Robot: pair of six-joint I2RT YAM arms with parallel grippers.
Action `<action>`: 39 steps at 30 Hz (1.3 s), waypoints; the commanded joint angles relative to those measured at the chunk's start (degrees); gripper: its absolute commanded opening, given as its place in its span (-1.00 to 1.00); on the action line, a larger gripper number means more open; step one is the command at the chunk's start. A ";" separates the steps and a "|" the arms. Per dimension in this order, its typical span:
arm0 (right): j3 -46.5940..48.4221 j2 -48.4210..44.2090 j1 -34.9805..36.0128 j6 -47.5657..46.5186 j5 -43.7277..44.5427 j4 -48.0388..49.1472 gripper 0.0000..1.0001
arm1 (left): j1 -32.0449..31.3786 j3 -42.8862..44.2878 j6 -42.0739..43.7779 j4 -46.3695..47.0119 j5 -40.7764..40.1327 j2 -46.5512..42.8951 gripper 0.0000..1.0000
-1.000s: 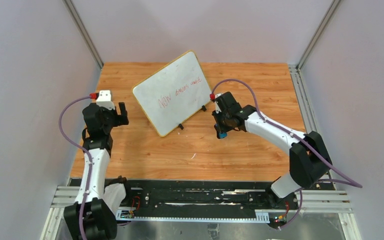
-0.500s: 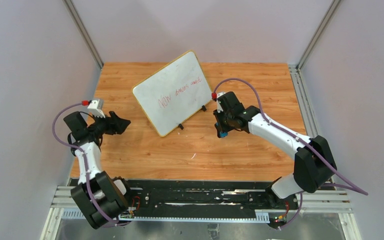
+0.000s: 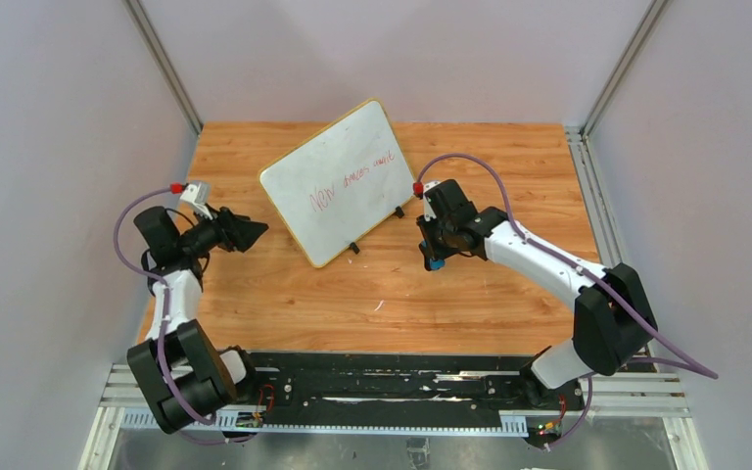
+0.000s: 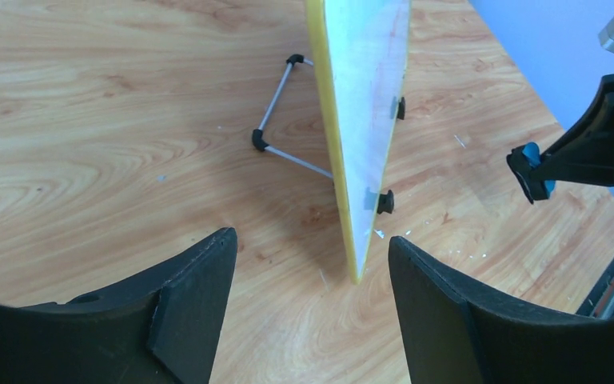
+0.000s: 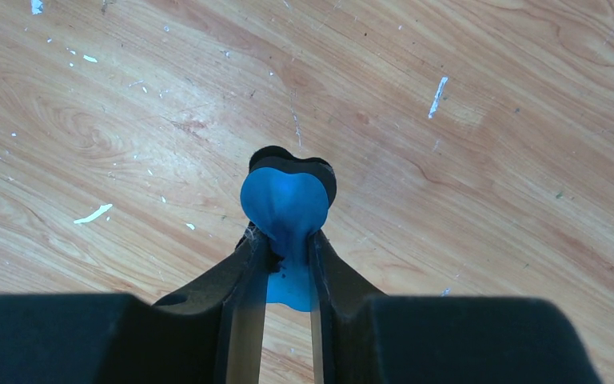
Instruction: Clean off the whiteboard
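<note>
The left gripper (image 3: 251, 233) sits at the left of the top view with its jaws released and nothing between them, level with the lower-left corner of the whiteboard (image 3: 336, 194) and apart from it, with bare wood between. The right gripper (image 3: 435, 259) hangs just right of centre, clenched on a blue eraser (image 5: 286, 210) whose dark pad faces down toward the table; it is near the board's lower-right corner but not touching it. Behind the board a thin grey wire stand (image 4: 276, 120) with black ends props it up, and 2 black feet (image 4: 384, 201) stick out from its bottom edge. Purple cables (image 3: 465, 162) loop off both wrists.

The table (image 3: 470, 313) is light wood grain, dotted with small white flecks (image 5: 93, 214). Pale lilac walls (image 3: 59, 147) close in 3 sides, with aluminium posts (image 3: 162, 64) in the back corners and a black base rail (image 3: 382, 377) along the bottom of the top view.

The whiteboard stands in the upper middle of the top view, leaning back on its stand. Its long axis runs from lower left to upper right, and the red handwriting follows that line. The written face points toward the lower right and upward. In the left wrist view it shows nearly edge-on, yellow frame foremost.
</note>
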 commanded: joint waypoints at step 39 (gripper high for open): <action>1.86 0.29 -5.91 -2.31 -1.36 0.56 -0.54 | -13.50 8.52 -13.52 21.47 -8.15 13.90 -0.01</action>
